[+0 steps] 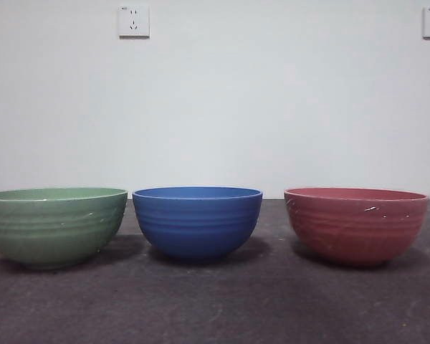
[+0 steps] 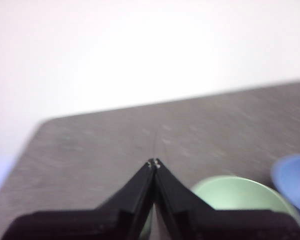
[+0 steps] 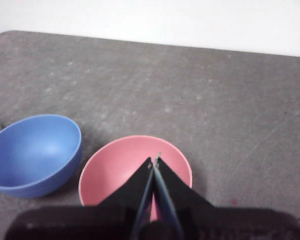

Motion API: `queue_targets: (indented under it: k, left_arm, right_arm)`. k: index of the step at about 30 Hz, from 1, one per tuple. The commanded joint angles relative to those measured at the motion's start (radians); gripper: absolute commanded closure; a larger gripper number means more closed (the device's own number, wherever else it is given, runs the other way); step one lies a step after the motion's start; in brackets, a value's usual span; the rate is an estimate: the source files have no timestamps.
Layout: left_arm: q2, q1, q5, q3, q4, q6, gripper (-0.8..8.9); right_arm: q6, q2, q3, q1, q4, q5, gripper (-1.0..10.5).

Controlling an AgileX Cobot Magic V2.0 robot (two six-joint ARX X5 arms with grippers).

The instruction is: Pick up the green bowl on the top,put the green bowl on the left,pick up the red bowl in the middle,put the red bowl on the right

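Observation:
The green bowl [image 1: 54,226] stands upright on the table at the left, and the red bowl [image 1: 355,223] stands upright at the right, with a blue bowl [image 1: 197,221] between them. No arm shows in the front view. In the left wrist view my left gripper [image 2: 154,164] is shut and empty, above the green bowl [image 2: 240,194]. In the right wrist view my right gripper [image 3: 154,161] is shut and empty, above the red bowl [image 3: 120,167], with the blue bowl [image 3: 35,150] beside it.
The dark grey table [image 1: 215,308] runs to a white wall with two sockets [image 1: 133,21]. The table's rounded corner [image 2: 45,122] shows in the left wrist view. Bare table lies beyond the bowls in the right wrist view [image 3: 215,90].

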Motion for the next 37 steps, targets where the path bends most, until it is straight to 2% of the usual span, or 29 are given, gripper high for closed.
queue_targets:
  k: [1,8,14,37]
  left_arm:
    - [-0.058,0.029,-0.055,-0.142,0.058,0.015,8.17]
    - [-0.137,0.058,-0.037,-0.406,0.190,-0.043,8.17]
    - [-0.138,0.058,-0.018,-0.513,0.261,-0.044,8.17]
    - [-0.136,0.058,-0.020,-0.528,0.267,-0.043,8.17]
  right_arm:
    - [0.012,-0.002,-0.005,0.000,-0.002,0.000,9.4]
    - [0.012,-0.002,-0.005,0.000,-0.003,0.000,9.4]
    - [0.012,-0.002,-0.005,0.000,-0.003,0.000,9.4]
    - [0.012,-0.002,-0.005,0.000,-0.006,0.000,9.4]
